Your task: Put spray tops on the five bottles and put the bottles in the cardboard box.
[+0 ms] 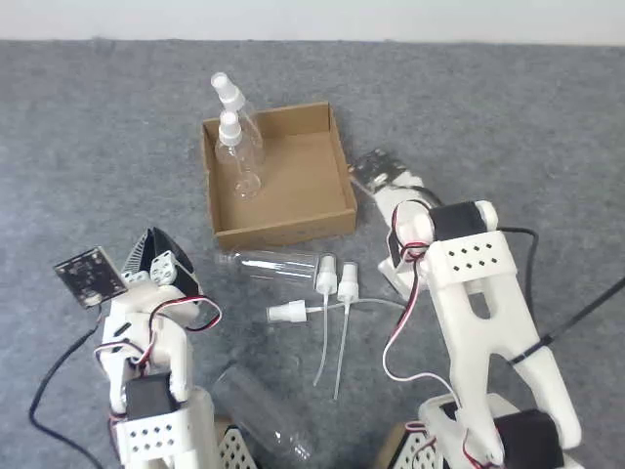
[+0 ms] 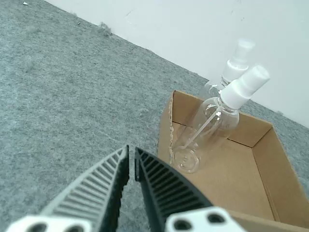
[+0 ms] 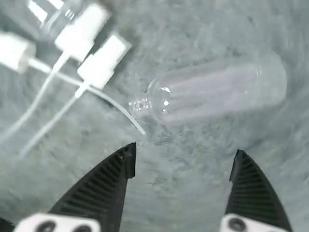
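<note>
Two capped bottles (image 1: 239,147) are already leant in the cardboard box (image 1: 283,227) at 12 o'clock on the tabletop (image 1: 98,117). Over a bare bottle (image 3: 217,92), lying at 4 o'clock of the box, the right claw (image 3: 184,150) is held spread. The left claw (image 2: 129,166) is pressed together, empty. Likely step: that bottle gets gripped. It should be pinched mid-body (round, may roll), with the spray tops (image 3: 104,58) and their tubes by its neck left undisturbed.

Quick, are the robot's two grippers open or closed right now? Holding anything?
Left gripper: closed, holding nothing.
Right gripper: open, holding nothing, with a topless bottle lying in front of it.
</note>
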